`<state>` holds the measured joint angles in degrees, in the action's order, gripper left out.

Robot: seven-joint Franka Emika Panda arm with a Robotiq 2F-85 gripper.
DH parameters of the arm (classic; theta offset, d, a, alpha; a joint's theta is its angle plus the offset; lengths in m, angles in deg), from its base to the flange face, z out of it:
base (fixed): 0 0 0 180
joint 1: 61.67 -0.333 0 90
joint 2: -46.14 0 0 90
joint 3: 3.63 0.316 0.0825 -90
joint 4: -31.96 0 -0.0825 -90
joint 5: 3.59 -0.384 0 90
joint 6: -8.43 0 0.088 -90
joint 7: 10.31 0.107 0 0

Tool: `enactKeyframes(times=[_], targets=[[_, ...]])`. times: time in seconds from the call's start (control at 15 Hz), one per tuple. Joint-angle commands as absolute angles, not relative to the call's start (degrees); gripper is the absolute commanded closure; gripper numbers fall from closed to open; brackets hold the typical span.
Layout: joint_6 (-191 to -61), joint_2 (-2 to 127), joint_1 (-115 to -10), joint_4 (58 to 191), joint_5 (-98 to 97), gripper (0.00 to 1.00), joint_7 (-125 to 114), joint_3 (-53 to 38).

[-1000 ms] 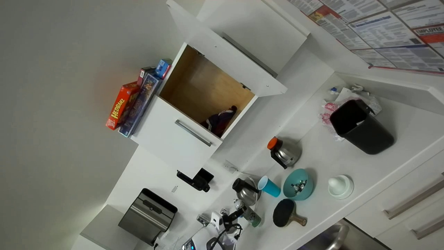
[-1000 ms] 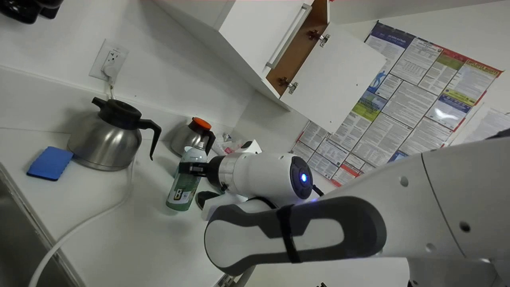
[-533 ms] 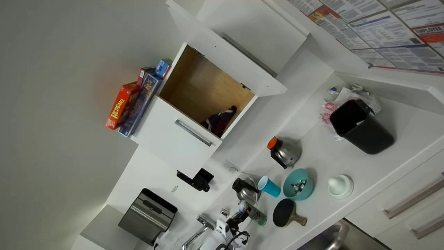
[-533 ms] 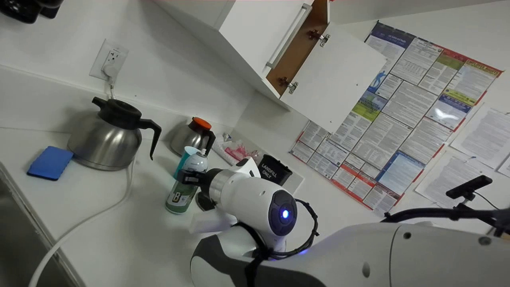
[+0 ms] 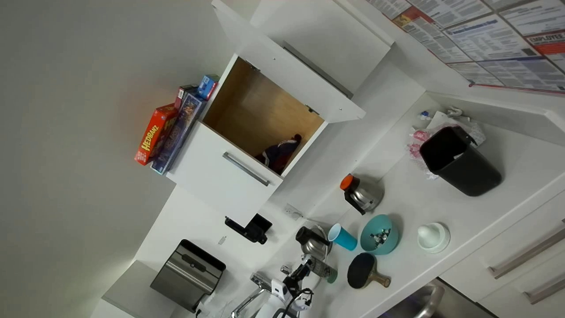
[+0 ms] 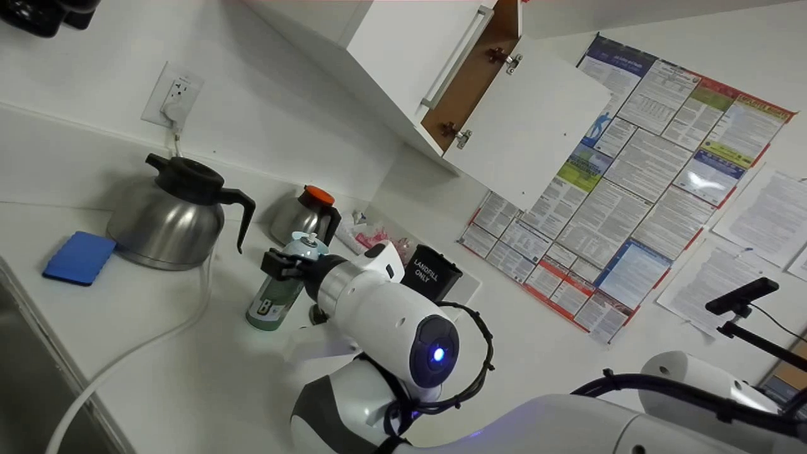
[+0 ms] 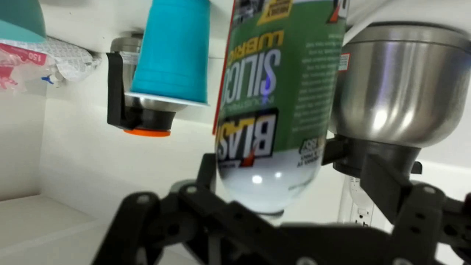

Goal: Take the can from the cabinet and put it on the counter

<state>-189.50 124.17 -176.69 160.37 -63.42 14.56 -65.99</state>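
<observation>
The can (image 7: 276, 92), a green spray can with a pale domed top, is upright over the counter (image 6: 189, 366); whether its base touches is unclear. My gripper (image 7: 290, 169) stands open around its top. The left finger (image 7: 208, 167) is close beside the can, while a wide gap separates the right finger (image 7: 384, 187) from it. In both exterior views the can (image 5: 324, 269) (image 6: 274, 302) shows by the gripper (image 5: 301, 271) (image 6: 285, 265). The cabinet (image 5: 265, 97) hangs above with its door (image 5: 304, 75) swung open and a dark item (image 5: 282, 150) inside.
Around the can stand a steel kettle (image 6: 167, 221), a blue cup (image 5: 343, 237), a teal bowl (image 5: 390, 243) and a black paddle (image 5: 362, 271). An orange-topped pot (image 5: 366, 194) and a black bin (image 5: 472, 168) are farther along. A white cord (image 6: 145, 340) crosses the worktop.
Can and gripper have shifted slightly to the left in an exterior view. The arm behind the wrist has dropped, uncovering the black bin there.
</observation>
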Motion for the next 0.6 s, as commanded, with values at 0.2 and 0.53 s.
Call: enactKeyframes(times=[0.2,0.53], targets=[[-189.5,116.33,-186.97,168.9,-52.9,0.0,17.35,-71.76],[-189.47,108.32,-194.78,175.95,-46.87,0.0,19.4,-77.05]])
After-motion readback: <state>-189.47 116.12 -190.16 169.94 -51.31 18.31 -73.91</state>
